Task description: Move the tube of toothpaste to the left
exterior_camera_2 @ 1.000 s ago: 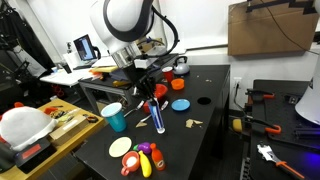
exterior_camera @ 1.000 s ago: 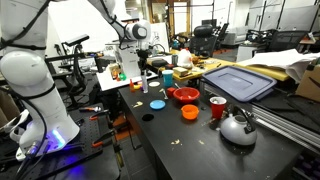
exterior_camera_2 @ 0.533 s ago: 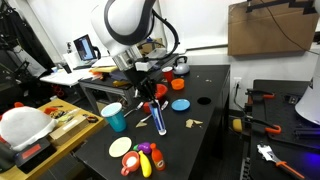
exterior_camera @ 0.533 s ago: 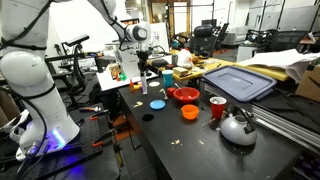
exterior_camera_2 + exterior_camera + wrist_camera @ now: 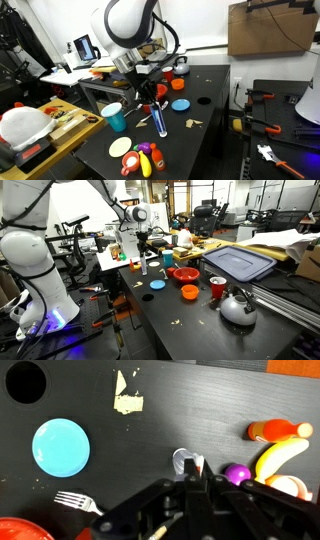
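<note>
The tube of toothpaste [image 5: 160, 119] hangs from the gripper above the black bench [image 5: 215, 115], between a teal cup [image 5: 115, 118] and a blue lid [image 5: 180, 104]. The end effector [image 5: 152, 99] is right at its top. Its fingers are close together and pinch it.

The black tabletop [image 5: 190, 320] stretches out beneath the hand [image 5: 144, 262] and well past it. Behind the hand in an exterior view stand office chairs [image 5: 205, 215] and cluttered desks. Below it the floor [image 5: 95, 335] is dark. In an exterior view, a white wall [image 5: 200, 20] rises beyond the hand, with a cardboard box [image 5: 265, 28] up against it. A monitor [image 5: 85, 47] glows off to the side.
</note>
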Tool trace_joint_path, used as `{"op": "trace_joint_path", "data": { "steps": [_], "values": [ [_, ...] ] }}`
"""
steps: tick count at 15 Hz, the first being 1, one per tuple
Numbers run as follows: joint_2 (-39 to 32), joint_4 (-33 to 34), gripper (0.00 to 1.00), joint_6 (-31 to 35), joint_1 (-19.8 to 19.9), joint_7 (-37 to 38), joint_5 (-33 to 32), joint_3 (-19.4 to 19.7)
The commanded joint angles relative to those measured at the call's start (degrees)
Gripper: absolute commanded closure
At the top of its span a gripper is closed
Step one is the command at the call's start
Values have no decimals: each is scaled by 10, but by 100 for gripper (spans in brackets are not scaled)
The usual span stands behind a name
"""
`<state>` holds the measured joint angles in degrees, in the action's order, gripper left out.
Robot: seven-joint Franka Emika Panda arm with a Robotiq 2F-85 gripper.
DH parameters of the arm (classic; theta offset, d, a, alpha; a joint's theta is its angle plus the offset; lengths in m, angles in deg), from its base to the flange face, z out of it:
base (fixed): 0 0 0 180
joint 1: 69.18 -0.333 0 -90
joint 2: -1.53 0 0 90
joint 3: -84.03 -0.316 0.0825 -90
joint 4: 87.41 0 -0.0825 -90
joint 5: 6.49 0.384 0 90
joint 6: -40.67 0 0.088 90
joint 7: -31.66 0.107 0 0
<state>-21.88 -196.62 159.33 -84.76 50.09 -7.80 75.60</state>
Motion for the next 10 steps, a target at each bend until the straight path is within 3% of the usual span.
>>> {"op": "trace_joint_path", "data": {
  "steps": [1,8,10],
  "values": [
    [1,2,63,3,-7,19,-3,5],
    [18,-7,11,5,0,10,0,9],
    [27,-8,0,1,6,2,12,7]
  ]
}}
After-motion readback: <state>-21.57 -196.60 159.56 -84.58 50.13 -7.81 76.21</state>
